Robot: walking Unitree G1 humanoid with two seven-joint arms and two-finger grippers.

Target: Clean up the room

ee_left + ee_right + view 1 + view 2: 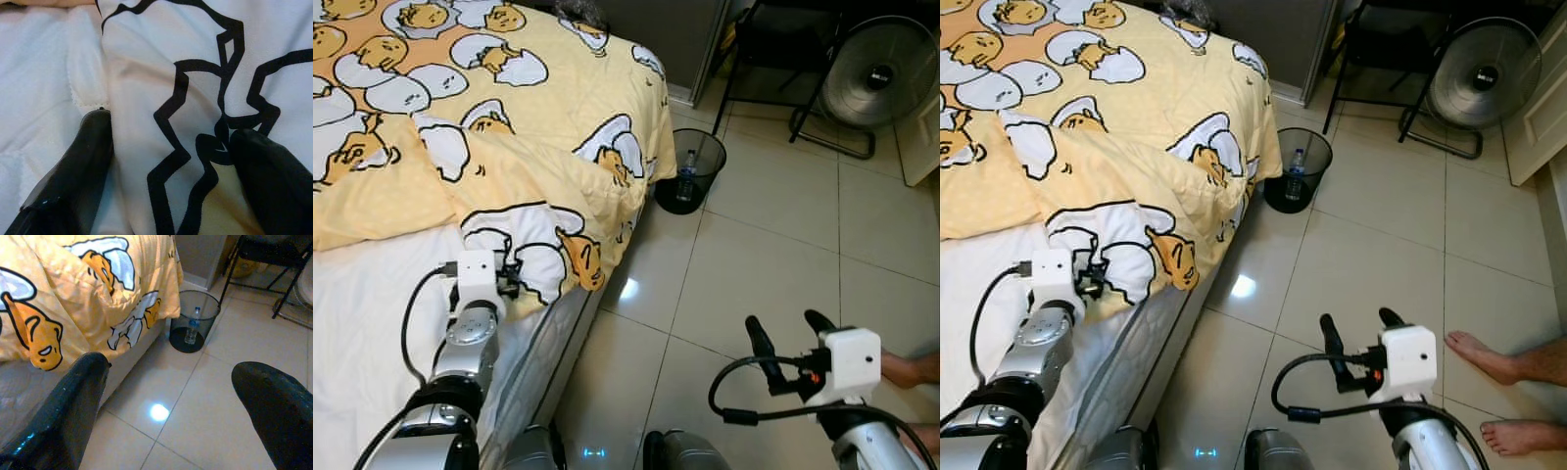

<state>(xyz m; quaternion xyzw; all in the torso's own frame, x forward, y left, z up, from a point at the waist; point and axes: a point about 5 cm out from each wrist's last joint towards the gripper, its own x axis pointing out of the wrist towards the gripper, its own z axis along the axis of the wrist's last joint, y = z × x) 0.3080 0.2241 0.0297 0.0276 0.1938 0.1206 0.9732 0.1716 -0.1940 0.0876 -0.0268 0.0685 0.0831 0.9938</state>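
A yellow blanket (509,98) printed with egg cartoons lies rumpled across the bed, its lower corner hanging over the mattress edge onto the white sheet (372,294). My left gripper (514,277) reaches that corner. In the left wrist view the gripper (173,127) is open, and a fold of the printed fabric (195,98) lies between its two black fingers. My right gripper (1363,325) hovers open over the tiled floor beside the bed, holding nothing, and in the right wrist view its fingers (88,382) point toward the bed side and bin.
A black mesh bin (690,171) with a plastic bottle (686,174) inside stands on the tiles at the bed's corner. Beyond it are a black chair frame (783,49) and a floor fan (881,69). A person's bare feet (1489,357) rest at the right.
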